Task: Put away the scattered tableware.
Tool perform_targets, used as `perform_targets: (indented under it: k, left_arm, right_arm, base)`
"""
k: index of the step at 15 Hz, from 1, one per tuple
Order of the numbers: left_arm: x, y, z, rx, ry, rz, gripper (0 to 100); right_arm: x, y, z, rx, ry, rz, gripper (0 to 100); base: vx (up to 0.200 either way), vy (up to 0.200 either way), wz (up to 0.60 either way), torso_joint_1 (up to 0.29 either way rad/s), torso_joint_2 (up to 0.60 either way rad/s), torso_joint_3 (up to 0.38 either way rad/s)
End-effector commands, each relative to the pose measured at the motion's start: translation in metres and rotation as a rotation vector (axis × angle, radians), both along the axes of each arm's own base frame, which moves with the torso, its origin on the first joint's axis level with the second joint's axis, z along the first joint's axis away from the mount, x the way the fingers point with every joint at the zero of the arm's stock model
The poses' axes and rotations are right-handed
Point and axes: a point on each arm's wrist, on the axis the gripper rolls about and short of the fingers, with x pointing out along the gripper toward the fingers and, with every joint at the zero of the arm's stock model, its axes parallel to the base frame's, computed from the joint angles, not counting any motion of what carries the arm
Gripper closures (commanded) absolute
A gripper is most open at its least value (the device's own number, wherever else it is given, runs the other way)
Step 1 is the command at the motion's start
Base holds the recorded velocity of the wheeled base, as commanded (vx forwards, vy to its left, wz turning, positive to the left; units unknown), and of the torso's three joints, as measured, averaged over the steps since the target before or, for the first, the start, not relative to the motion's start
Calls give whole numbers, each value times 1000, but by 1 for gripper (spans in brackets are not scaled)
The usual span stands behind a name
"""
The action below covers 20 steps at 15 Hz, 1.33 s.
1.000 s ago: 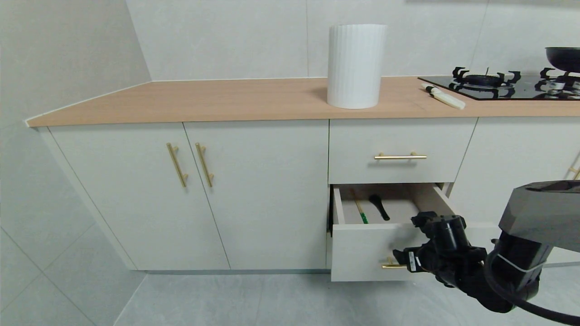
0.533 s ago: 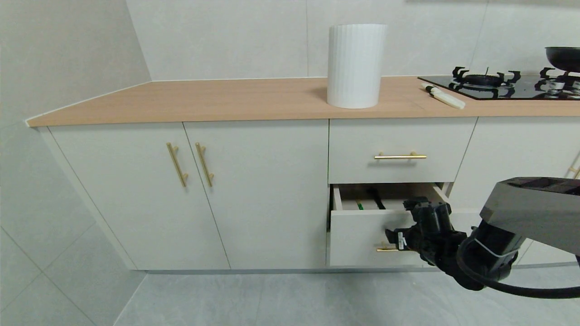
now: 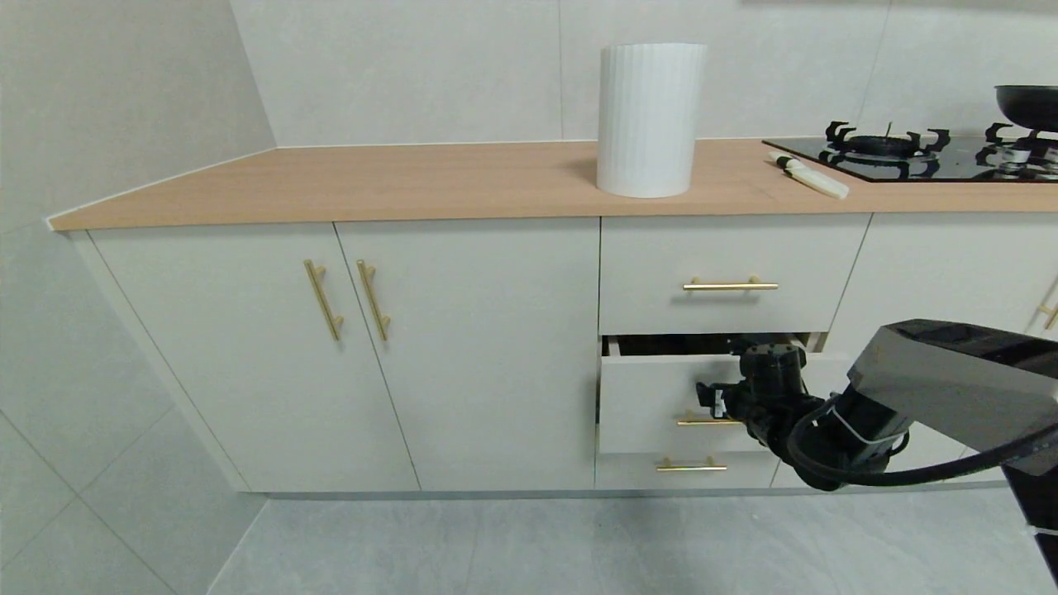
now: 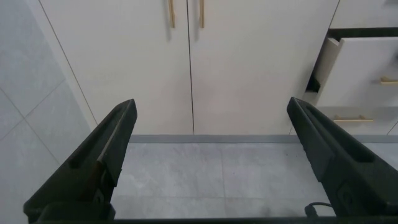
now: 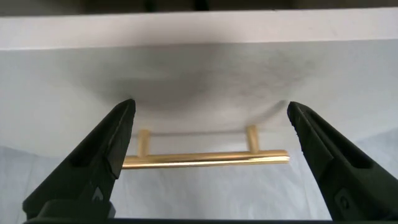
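Our right hand point(image 5: 209, 124) is spread wide and empty, a finger either side of the handle point(image 5: 205, 160) on the drawer point(image 3: 653, 388). A pale utensil point(image 3: 808, 176) lies on the worktop point(image 3: 413, 178) well above the hand, so shutting the nearly closed drawer may strand it there. Pushing off-centre could snag a finger on the handle. What the drawer holds is hidden, as is the inside of the white canister point(image 3: 650, 120) higher up.

R claw point(image 3: 717, 403) at mid drawer point(image 3: 653, 388) handle point(image 3: 701, 422); canister point(image 3: 649, 120) on counter point(image 3: 372, 186) above, stove point(image 3: 909, 157) to its R.
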Motion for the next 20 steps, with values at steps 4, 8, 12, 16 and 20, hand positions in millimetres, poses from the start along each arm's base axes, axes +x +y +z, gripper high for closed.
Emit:
perform_targets:
  k: [4, 8, 12, 16, 20]
  left_arm:
    - [0, 0, 0, 0, 0, 0, 0]
    - [0, 0, 0, 0, 0, 0, 0]
    - [0, 0, 0, 0, 0, 0, 0]
    - [0, 0, 0, 0, 0, 0, 0]
    - [0, 0, 0, 0, 0, 0, 0]
  right_arm:
    - [35, 4, -8, 4, -80, -36, 0]
    - [48, 5, -8, 6, -105, -41, 0]
    - [59, 4, -7, 11, -127, -49, 0]
    - [66, 5, -5, 15, -142, -51, 0]
    - [69, 5, -4, 15, -147, -55, 0]
  base:
    - [0, 0, 0, 0, 0, 0]
    - [0, 0, 0, 0, 0, 0]
    - [0, 0, 0, 0, 0, 0]
    - [0, 0, 0, 0, 0, 0]
    - [0, 0, 0, 0, 0, 0]
